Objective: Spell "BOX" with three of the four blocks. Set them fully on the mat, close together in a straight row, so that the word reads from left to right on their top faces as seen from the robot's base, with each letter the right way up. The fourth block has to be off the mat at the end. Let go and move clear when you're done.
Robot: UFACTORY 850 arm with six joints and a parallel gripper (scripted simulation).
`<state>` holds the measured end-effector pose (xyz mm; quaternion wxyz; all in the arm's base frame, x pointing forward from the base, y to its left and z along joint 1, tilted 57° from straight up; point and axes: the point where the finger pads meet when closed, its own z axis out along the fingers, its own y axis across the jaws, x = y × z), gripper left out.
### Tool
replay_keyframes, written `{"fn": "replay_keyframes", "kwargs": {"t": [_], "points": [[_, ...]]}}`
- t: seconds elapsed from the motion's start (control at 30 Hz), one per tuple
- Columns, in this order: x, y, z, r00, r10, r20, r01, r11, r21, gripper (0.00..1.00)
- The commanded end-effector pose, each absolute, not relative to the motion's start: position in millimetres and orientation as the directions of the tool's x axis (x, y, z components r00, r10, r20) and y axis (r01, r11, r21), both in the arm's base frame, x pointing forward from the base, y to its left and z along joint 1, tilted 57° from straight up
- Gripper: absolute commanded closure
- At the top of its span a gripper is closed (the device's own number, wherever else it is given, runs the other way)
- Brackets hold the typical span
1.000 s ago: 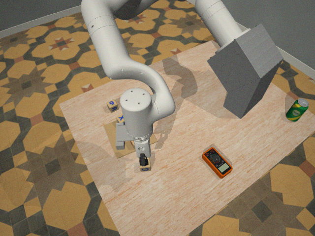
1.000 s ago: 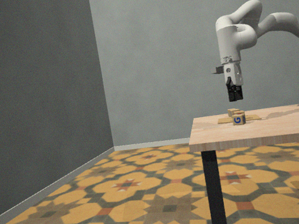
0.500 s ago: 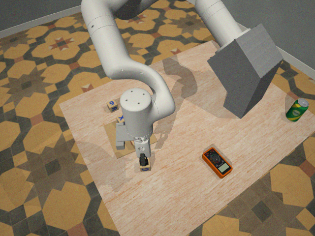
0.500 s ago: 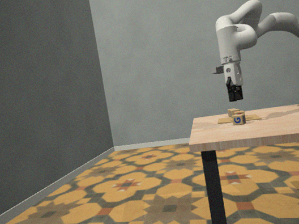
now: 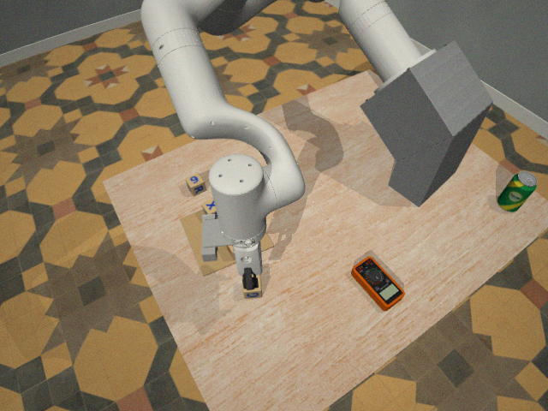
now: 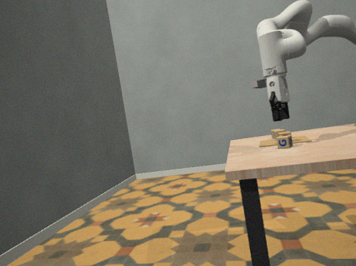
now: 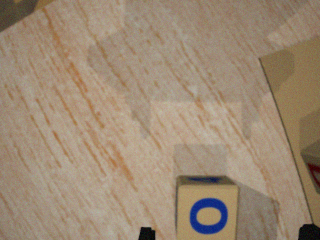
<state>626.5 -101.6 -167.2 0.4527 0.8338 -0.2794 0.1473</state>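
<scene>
A wooden block (image 5: pixel 252 292) stands on the table just off the tan mat (image 5: pixel 199 247), past its near corner. In the wrist view its top face (image 7: pixel 206 210) shows a blue O; a side face (image 6: pixel 284 142) shows a G. My gripper (image 5: pixel 250 279) (image 6: pixel 280 114) is open and empty, hanging straight above this block with a clear gap; both fingertips show at the wrist view's bottom edge (image 7: pixel 227 232). A block with a blue X (image 5: pixel 209 206) sits at the mat's far edge. A block with a 9 on top (image 5: pixel 194 183) lies off the mat. A block with red print (image 7: pixel 312 170) shows on the mat, hidden by my arm elsewhere.
An orange multimeter (image 5: pixel 377 282) lies on the table to the right. A green can (image 5: pixel 516 191) stands near the far right edge. The grey base box (image 5: pixel 425 119) rises at the back right. The table's edge is well away from the O block.
</scene>
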Motion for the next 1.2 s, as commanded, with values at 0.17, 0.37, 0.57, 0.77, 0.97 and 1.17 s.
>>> {"fn": "replay_keyframes", "kwargs": {"t": [0.17,0.37,0.57,0.77,0.97,1.17], "points": [[627,-106,-170,0.8,-0.332,0.5,-0.6,-0.435,0.672,0.13],[627,-113,-175,0.8,-0.332,0.5,-0.6,-0.435,0.672,0.13],[627,-121,-180,0.8,-0.332,0.5,-0.6,-0.435,0.672,0.13],[627,-126,-183,0.8,-0.332,0.5,-0.6,-0.435,0.672,0.13],[627,-134,-188,0.8,-0.332,0.5,-0.6,-0.435,0.672,0.13],[627,-139,-192,0.8,-0.332,0.5,-0.6,-0.435,0.672,0.13]]}}
